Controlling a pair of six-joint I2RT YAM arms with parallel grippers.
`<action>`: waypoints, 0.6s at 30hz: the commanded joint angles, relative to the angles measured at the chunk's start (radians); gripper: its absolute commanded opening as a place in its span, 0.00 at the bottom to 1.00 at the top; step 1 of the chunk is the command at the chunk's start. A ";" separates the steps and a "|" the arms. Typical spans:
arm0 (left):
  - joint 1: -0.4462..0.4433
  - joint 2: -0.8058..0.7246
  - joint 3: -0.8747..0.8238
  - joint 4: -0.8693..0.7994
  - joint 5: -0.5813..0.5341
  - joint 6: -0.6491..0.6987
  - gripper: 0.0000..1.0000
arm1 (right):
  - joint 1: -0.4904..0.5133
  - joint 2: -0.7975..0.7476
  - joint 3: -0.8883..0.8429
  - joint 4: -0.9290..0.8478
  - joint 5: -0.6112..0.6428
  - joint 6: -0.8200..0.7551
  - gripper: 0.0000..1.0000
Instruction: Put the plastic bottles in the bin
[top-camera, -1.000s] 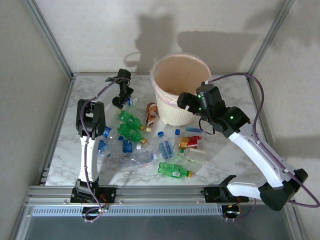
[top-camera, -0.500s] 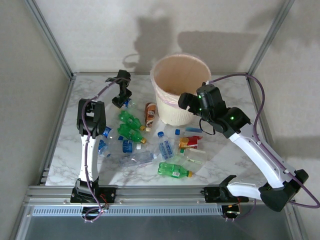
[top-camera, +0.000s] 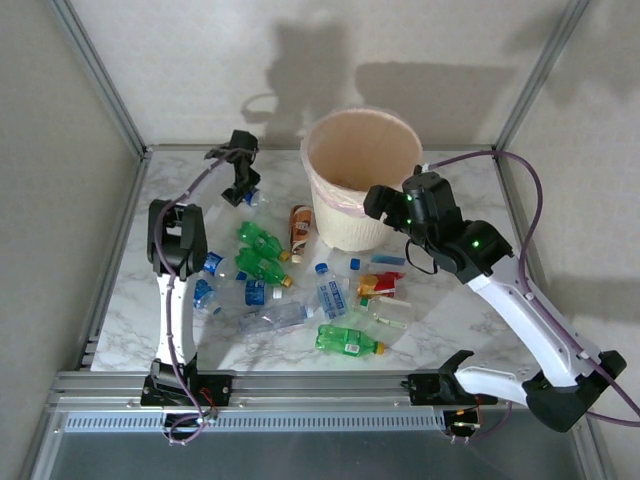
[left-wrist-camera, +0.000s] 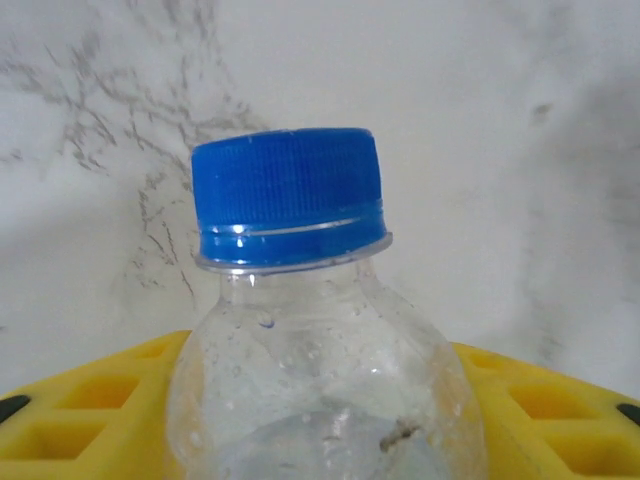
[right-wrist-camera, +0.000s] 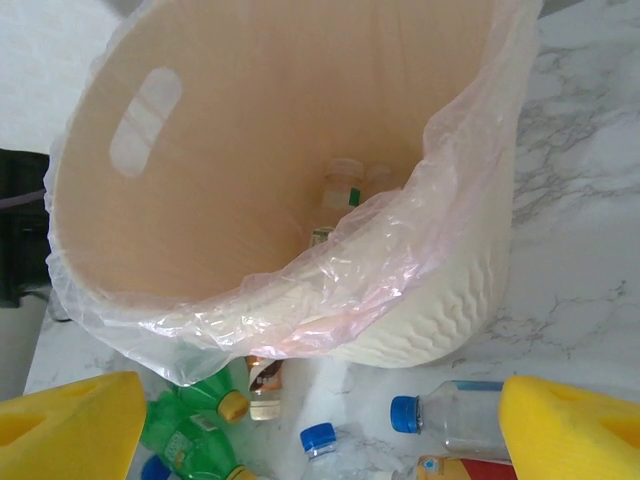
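Observation:
My left gripper (top-camera: 242, 186) hangs over the far left of the table, shut on a clear plastic bottle with a blue cap (left-wrist-camera: 318, 330); its yellow fingers (left-wrist-camera: 90, 410) flank the bottle's shoulders. The cream bin (top-camera: 330, 215) with its pink liner stands at the back centre. Over the bin's near rim my right gripper (top-camera: 386, 203) is open with nothing between its yellow fingers (right-wrist-camera: 560, 430), and I look down into the bin (right-wrist-camera: 450, 290), where a couple of bottles (right-wrist-camera: 343, 190) lie. Several bottles lie on the table: green ones (top-camera: 262, 242) (top-camera: 348, 341), a brown-orange one (top-camera: 302, 226) and clear ones (top-camera: 331, 291).
The marble table (top-camera: 460, 320) is walled by grey panels and metal posts at the left, back and right. The loose bottles cluster in front of and left of the bin, with a red-labelled one (top-camera: 381, 285). A crushed clear bottle (top-camera: 272, 319) lies near the front.
My left gripper has closed on the blue-capped bottle and drawn slightly toward the far left. The right arm shifted a little to the right, staying open by the bin's rim.

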 joint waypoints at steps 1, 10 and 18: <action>0.000 -0.151 0.042 -0.028 -0.050 0.050 0.44 | 0.009 -0.018 -0.007 -0.011 0.045 0.014 0.92; -0.052 -0.412 0.090 0.032 -0.112 0.113 0.43 | 0.008 -0.051 -0.007 -0.002 0.101 0.032 0.92; -0.204 -0.384 0.344 0.139 0.065 0.161 0.44 | -0.002 -0.030 0.019 -0.039 0.107 0.029 0.92</action>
